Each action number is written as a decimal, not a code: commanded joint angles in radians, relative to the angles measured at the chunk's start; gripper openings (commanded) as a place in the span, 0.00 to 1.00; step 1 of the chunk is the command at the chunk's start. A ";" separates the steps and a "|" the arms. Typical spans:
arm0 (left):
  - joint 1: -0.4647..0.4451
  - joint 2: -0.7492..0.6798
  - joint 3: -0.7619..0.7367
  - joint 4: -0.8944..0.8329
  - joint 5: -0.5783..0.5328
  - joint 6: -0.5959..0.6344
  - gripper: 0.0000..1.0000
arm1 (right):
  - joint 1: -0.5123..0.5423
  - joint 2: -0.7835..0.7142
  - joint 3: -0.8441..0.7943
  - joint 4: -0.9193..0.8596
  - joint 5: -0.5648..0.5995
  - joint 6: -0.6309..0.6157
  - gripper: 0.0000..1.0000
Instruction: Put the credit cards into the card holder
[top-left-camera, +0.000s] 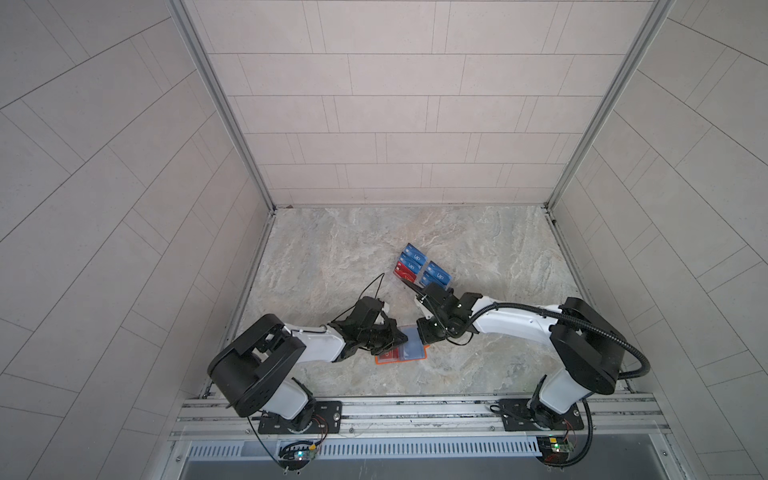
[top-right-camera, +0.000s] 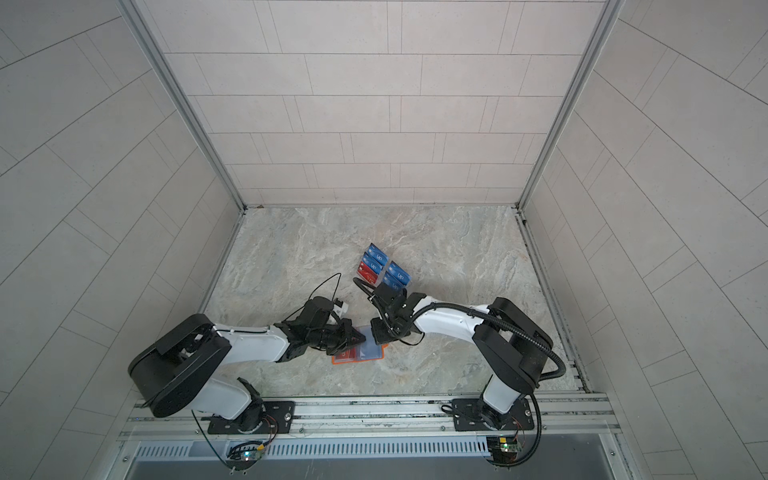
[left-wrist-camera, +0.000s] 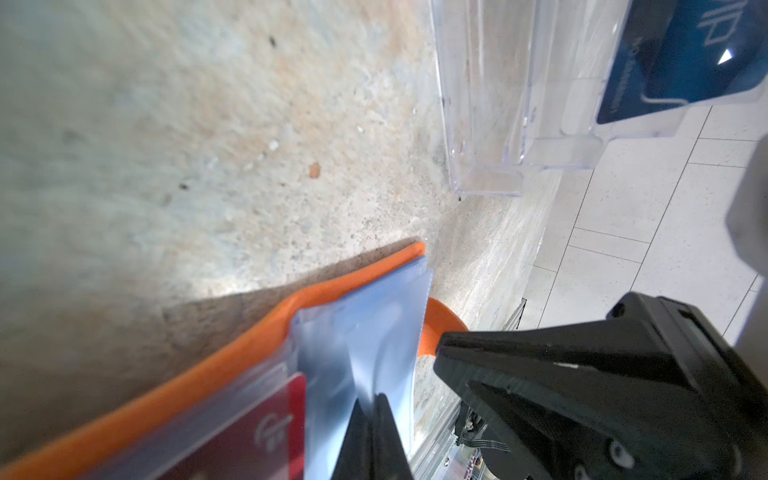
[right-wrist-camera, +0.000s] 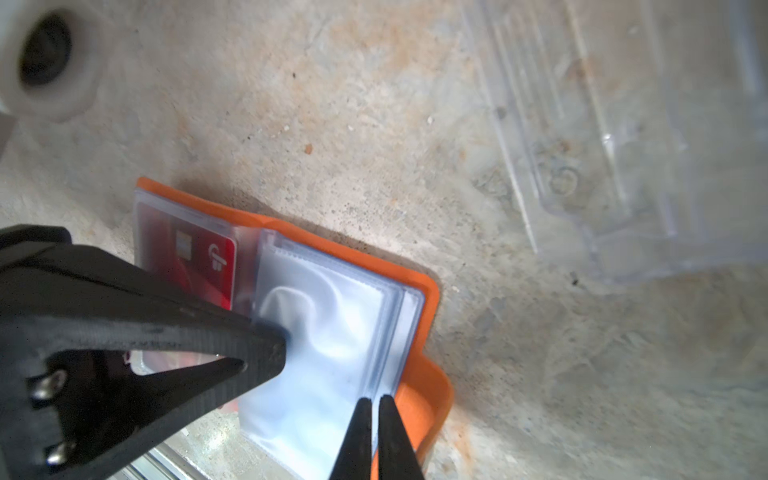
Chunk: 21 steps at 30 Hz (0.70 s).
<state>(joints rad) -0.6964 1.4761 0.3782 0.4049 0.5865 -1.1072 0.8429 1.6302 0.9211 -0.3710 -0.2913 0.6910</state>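
1. An orange, book-like card holder (top-left-camera: 382, 360) lies open on the marbled grey-beige stone worktop (top-left-camera: 332, 257). It is close to the front edge and about midway along it, and shows in both top views (top-right-camera: 338, 360).
2. Its clear plastic sleeves (right-wrist-camera: 332, 324) face up. A red plastic card (right-wrist-camera: 208, 266) with a chip sits in the sleeve on the half nearer the worktop's left edge.
3. The left gripper (left-wrist-camera: 374, 415) is pinched fully together on one clear sleeve, which bends up to its tips.
4. The right gripper (right-wrist-camera: 376, 415) stands narrow, its jaws almost meeting on the sleeves' outer edge.
5. A clear acrylic tiered rack (left-wrist-camera: 490, 124) stands near the worktop's middle, apart from the holder. It holds blue and red credit cards (top-left-camera: 413, 259).
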 joint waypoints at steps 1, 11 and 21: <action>-0.005 -0.030 -0.022 -0.015 0.004 0.027 0.00 | -0.005 -0.008 -0.003 -0.010 0.004 0.015 0.10; -0.005 -0.052 -0.046 0.002 0.017 0.050 0.00 | -0.007 0.032 0.006 0.011 -0.049 0.003 0.10; -0.004 -0.082 -0.078 0.046 0.027 0.077 0.00 | -0.007 0.031 -0.019 0.032 -0.062 0.005 0.10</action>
<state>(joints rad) -0.6968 1.4147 0.3138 0.4229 0.6029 -1.0630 0.8387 1.6611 0.9207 -0.3492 -0.3557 0.6918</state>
